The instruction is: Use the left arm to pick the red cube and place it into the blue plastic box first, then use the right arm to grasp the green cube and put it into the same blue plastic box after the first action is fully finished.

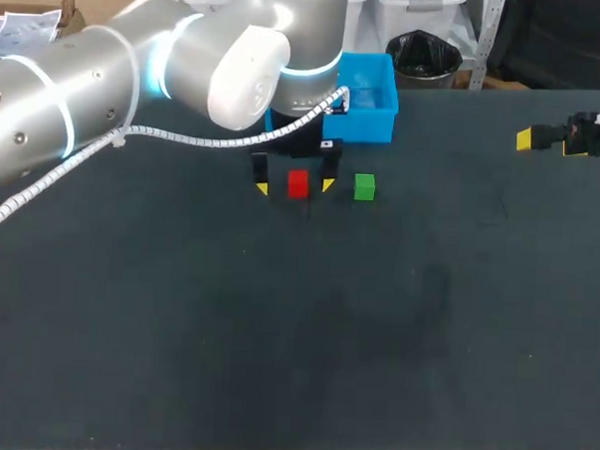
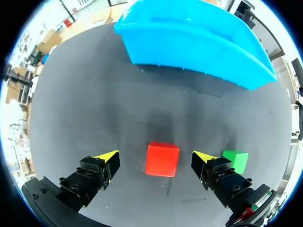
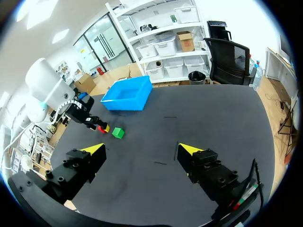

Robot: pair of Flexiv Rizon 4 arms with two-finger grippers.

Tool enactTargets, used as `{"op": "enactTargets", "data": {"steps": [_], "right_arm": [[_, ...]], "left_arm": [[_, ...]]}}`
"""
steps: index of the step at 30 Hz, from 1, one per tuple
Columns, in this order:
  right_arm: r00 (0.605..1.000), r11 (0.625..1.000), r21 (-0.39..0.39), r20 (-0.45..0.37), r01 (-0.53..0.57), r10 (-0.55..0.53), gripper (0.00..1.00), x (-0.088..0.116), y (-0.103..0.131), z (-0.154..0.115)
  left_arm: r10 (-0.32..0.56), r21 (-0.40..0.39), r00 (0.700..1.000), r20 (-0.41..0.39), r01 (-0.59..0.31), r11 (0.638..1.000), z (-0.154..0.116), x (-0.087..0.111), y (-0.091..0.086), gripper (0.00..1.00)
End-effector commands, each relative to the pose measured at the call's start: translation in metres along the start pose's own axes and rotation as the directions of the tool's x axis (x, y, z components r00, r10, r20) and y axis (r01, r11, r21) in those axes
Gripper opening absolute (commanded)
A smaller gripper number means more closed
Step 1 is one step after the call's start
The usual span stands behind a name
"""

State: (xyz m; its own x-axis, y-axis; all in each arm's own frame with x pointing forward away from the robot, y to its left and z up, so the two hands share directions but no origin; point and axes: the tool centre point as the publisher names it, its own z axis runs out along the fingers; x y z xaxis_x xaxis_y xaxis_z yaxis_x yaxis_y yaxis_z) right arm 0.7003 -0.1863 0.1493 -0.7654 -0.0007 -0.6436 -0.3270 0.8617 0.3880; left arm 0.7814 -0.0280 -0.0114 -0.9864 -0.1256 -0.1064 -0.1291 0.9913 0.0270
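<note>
Left pincer (image 2: 156, 156) is held low over the dark matte surface (image 1: 275, 334) with its yellow-tipped fingers spread apart. The small red cube (image 2: 162, 159) is bracketed between them, and a strip of bare surface can be seen on each side of it, so it is touched by neither finger.

Just outside one of those fingers the small green cube (image 2: 236, 160) is found. In the left wrist view it is partly hidden behind that finger, and whether the two touch cannot be told. Ahead of the pincer, beyond the red cube, the open blue plastic box (image 2: 189, 42) is set on the surface, its long wall turned toward the cubes and a band of bare surface left between. In the head view the near corner of the box is covered by the left arm's grey body and by a white spiral-wrapped cable (image 1: 184, 138) slung across it.

Right pincer (image 3: 142, 149) is held well apart from all this, near the surface's right edge — its fingers are likewise parted, and nothing is gripped.

The red cube is seen flat on one face — a plain, glossy, bright red block with crisp edges and a dark shadow beside it. It lies in a row with the green cube, which is of like size.
</note>
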Motion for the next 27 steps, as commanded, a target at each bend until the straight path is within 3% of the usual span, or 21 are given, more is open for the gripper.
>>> {"op": "enactTargets", "data": {"steps": [1, 2, 3, 4, 15, 23, 27], "right_arm": [[1.0, 1.0, 0.001, 0.0, 0.0, 0.0, 1.0, 0.0, 0.0, 0.0], [1.0, 1.0, 0.001, 0.0, 0.0, 0.0, 1.0, 0.0, 0.0, 0.0], [1.0, 1.0, 0.001, 0.0, 0.0, 0.0, 1.0, 0.0, 0.0, 0.0], [1.0, 1.0, 0.001, 0.0, 0.0, 0.0, 1.0, 0.0, 0.0, 0.0], [1.0, 1.0, 0.001, 0.0, 0.0, 0.0, 1.0, 0.0, 0.0, 0.0], [1.0, 1.0, 0.001, 0.0, 0.0, 0.0, 1.0, 0.0, 0.0, 0.0], [1.0, 1.0, 0.001, 0.0, 0.0, 0.0, 1.0, 0.0, 0.0, 0.0]], "left_arm": [[0.01, -0.013, 1.0, -0.016, -0.01, 1.0, 0.006, -0.004, -0.005, 1.0], [0.011, -0.02, 1.0, -0.019, -0.012, 1.0, 0.008, -0.004, -0.004, 0.64], [0.013, -0.022, 1.0, -0.022, -0.014, 1.0, 0.01, -0.003, -0.004, 0.36], [0.017, -0.027, 1.0, -0.024, -0.017, 0.999, 0.012, -0.002, -0.003, 0.0], [0.015, -0.038, 1.0, -0.025, -0.015, 0.999, 0.01, -0.002, 0.005, 0.0], [0.033, -0.012, 0.999, 0.032, -0.032, 0.999, -0.045, -0.017, 0.009, 0.0], [0.046, 0.02, 0.995, 0.09, -0.048, 0.999, -0.084, -0.03, 0.011, 0.0]]}}
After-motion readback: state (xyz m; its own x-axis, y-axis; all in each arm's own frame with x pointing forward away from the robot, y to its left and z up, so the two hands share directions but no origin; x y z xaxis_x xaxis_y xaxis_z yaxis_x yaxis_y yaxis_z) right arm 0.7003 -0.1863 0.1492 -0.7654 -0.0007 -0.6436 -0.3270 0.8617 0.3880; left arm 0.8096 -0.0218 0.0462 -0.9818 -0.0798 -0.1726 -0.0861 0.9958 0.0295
